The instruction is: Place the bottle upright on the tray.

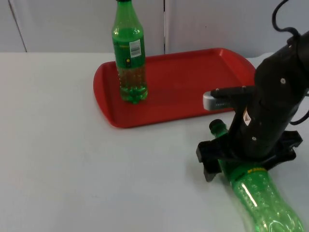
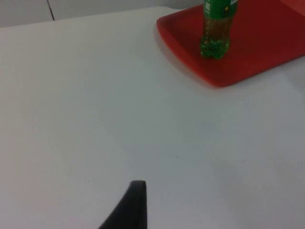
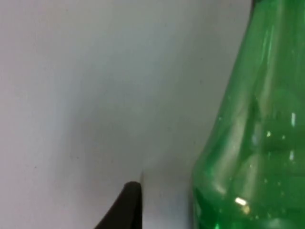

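— Where is the bottle?
— The lying bottle [image 1: 256, 191] is on its side on the white table [image 1: 72, 159] near the front right corner, cap toward the red tray [image 1: 193, 87].
— Does anything grip it?
— The right gripper [image 1: 234, 157] is down over its neck, fingers spread either side; whether they press it, I cannot tell.
— And the tray?
— It sits toward the table's far edge, with a second green bottle [image 1: 129, 53] upright near its left end.
— The left gripper [image 2: 126, 207]?
— It waits above bare table; jaws open.
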